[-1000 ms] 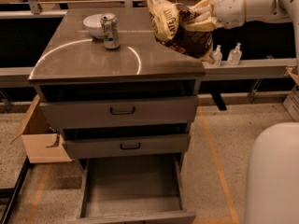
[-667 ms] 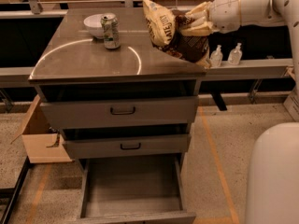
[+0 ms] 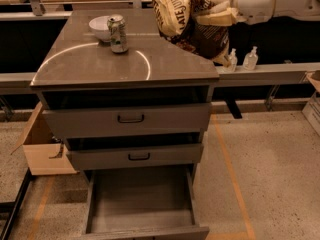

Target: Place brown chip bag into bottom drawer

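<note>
The brown chip bag (image 3: 192, 21), dark brown with a tan-yellow lettered end, hangs in the air above the right rear of the cabinet top. My gripper (image 3: 216, 11) reaches in from the right and is shut on the brown chip bag, with a cream finger (image 3: 215, 18) across its front. The bottom drawer (image 3: 142, 194) is pulled out at the foot of the cabinet, a shallow grey tray with nothing in it. The gripper and bag are high above it and off to its right.
A green-white can (image 3: 118, 33) and a white bowl (image 3: 99, 28) stand at the back left of the cabinet top (image 3: 100, 64). Two upper drawers (image 3: 130, 119) are slightly open. A cardboard box (image 3: 42, 149) sits on the floor at left. Two small bottles (image 3: 250, 58) stand on a rail at right.
The gripper has carried the bag slightly up, still over the cabinet's right rear corner. The drawers, can and bowl have not moved.
</note>
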Robot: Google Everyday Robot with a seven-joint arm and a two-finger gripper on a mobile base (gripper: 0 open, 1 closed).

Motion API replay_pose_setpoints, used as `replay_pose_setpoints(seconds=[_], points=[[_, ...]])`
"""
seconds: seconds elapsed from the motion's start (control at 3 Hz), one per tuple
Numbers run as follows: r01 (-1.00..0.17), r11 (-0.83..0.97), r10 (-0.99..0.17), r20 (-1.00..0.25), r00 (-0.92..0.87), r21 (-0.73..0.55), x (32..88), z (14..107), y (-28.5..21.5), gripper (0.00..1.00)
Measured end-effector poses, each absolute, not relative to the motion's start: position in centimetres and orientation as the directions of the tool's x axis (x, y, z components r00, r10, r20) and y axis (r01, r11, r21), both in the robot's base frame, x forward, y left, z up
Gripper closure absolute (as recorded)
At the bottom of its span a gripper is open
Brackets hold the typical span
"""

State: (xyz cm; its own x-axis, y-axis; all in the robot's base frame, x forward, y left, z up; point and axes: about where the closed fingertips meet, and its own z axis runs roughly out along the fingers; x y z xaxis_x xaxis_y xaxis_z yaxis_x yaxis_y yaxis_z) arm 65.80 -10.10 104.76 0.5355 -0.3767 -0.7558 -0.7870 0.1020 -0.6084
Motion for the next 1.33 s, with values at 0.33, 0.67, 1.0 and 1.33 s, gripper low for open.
replay_pose_setpoints(seconds=[0.33,0.67,1.0,1.33], points=[[-0.752,0.152,-0.332,-0.750,0.572,-0.641,61.1,108.3,-8.5,1.00],[-0.749,0.173,-0.282,-0.760,0.585,-0.640,57.8,107.8,-5.5,1.00],[-0.808,0.102,-0.241,-0.802,0.546,-0.580,55.5,102.3,-0.3,1.00],[-0.845,0.041,-0.220,-0.830,0.513,-0.533,54.1,97.9,3.3,1.00]])
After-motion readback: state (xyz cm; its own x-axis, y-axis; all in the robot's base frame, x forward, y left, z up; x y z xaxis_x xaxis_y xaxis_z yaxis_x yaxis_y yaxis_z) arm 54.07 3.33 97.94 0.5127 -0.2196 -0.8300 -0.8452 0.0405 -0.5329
